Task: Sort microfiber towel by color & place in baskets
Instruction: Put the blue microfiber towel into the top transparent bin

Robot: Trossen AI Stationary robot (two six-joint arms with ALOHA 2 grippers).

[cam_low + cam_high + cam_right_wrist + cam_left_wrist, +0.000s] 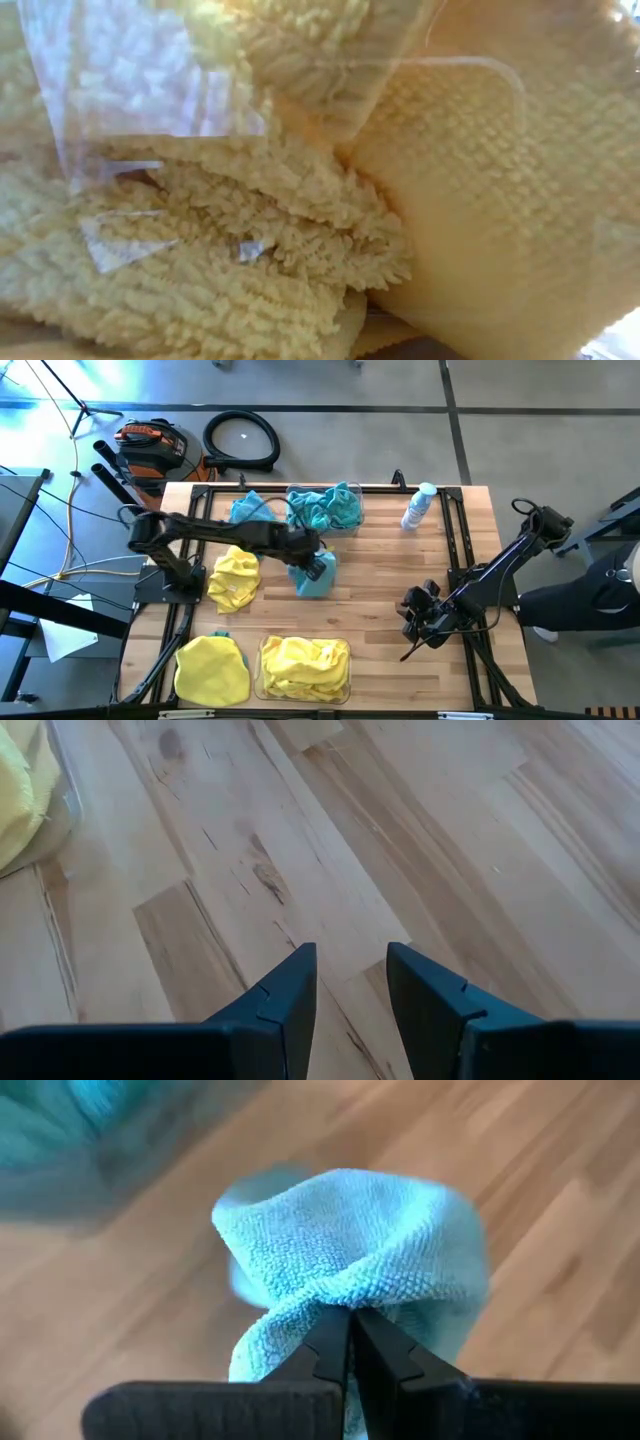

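Note:
My left gripper (318, 563) is over the table's middle, shut on a teal-blue microfiber towel (312, 582) that bunches below it. More teal towels fill the far basket (352, 490), and another teal one (250, 510) lies on the table to its left. Yellow towels fill the near basket (262, 682). One yellow towel (235, 578) lies on the table left of the held towel, another (212, 668) at the near left. My right gripper (350, 990) stands open over bare wood at the right (425, 622). My left gripper pinches a gathered fold of the teal towel (345, 1302) between its two fingertips (325, 1342), coming from above at a slant. The cloth bulges in a bunch beyond the fingers and hangs below them. I cannot tell whether its lower end touches the table.
A small white bottle (418, 506) with a light-blue cap stands at the far right of the table. The low view is filled by yellow towel (250, 250) seen through the near basket's clear wall. Bare wood (400, 580) lies between the two arms.

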